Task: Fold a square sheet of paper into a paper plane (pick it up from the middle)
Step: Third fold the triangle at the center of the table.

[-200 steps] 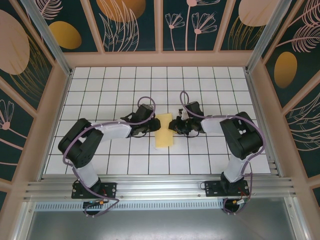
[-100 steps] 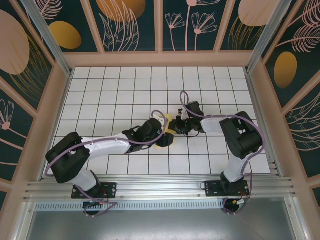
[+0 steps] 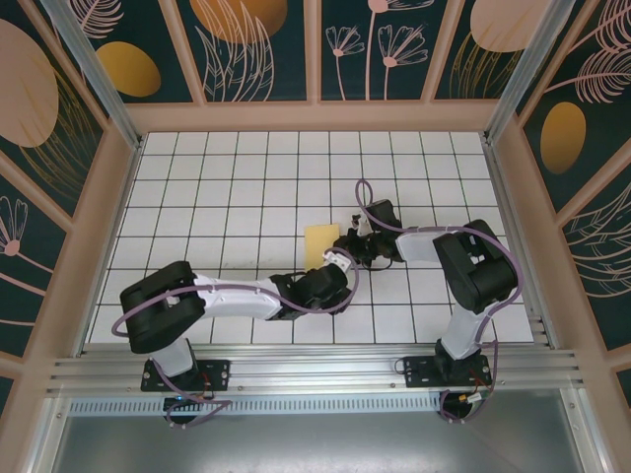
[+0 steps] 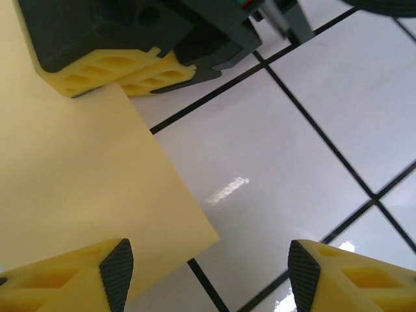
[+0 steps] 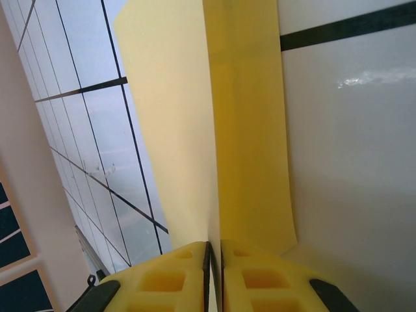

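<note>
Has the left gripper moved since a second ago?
Yes. Against the white grid in the top view, the left gripper swung rightward and toward the near rail, from the yellow paper's left side to its near end.

One sheet (image 3: pixel 319 242) of pale yellow paper is counted on one tiled table (image 3: pixel 227 177). Two arms are counted, a left arm (image 3: pixel 232 294) and a right arm (image 3: pixel 475 264); one base plate (image 3: pixel 187 374) is seen under each, which makes two plates, and one purple cable (image 3: pixel 367 202) is trailed along each, which makes two cables. Two grippers are counted, the left gripper (image 4: pixel 209 276) and the right gripper (image 5: pixel 214 260), and two yellow fingers (image 4: pixel 65 283) are seen on each, so that four fingers are counted in all.
</note>
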### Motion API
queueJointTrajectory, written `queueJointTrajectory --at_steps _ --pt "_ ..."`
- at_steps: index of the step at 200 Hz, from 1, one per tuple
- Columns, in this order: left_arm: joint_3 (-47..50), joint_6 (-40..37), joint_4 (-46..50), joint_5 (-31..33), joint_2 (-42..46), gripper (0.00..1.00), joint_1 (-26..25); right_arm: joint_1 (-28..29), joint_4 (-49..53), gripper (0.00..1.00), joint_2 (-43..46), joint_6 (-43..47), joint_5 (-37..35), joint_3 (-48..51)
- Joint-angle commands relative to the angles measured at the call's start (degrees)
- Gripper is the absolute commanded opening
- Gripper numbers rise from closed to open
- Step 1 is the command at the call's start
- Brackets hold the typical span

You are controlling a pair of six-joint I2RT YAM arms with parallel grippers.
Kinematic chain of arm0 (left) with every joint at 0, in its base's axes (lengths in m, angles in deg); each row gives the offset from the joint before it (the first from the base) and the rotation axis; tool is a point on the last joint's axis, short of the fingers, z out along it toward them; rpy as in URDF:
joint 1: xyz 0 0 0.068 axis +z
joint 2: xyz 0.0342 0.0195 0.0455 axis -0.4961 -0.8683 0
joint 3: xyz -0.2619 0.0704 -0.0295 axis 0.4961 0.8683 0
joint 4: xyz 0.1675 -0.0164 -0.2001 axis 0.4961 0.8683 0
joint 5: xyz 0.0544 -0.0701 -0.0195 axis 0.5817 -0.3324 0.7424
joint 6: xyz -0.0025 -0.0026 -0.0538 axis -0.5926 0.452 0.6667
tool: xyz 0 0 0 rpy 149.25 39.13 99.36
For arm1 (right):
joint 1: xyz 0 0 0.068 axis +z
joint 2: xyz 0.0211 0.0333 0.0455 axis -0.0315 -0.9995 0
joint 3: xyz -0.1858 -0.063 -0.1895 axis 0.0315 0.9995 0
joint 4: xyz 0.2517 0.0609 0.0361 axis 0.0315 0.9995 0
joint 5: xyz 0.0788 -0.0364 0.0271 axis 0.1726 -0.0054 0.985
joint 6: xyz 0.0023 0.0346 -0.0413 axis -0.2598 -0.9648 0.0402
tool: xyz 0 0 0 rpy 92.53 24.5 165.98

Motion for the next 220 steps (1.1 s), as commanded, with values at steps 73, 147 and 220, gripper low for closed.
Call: queueJointTrajectory --at_steps 73,147,220 --pt "-2.68 -0.46 4.99 12.75 -1.06 0.21 -0.7 -0.57 1.82 0.16 -0.57 0.7 0.02 -0.93" --pt "-1.67 -2.0 4.18 12.03 2.57 0.0 -0.64 -0.88 4.36 0.21 1.09 2.35 -1.05 -1.71" --pt "0.39 -4.95 1.41 5.34 4.19 0.0 0.48 -3.38 10.99 0.32 6.5 6.56 -5.13 -3.84"
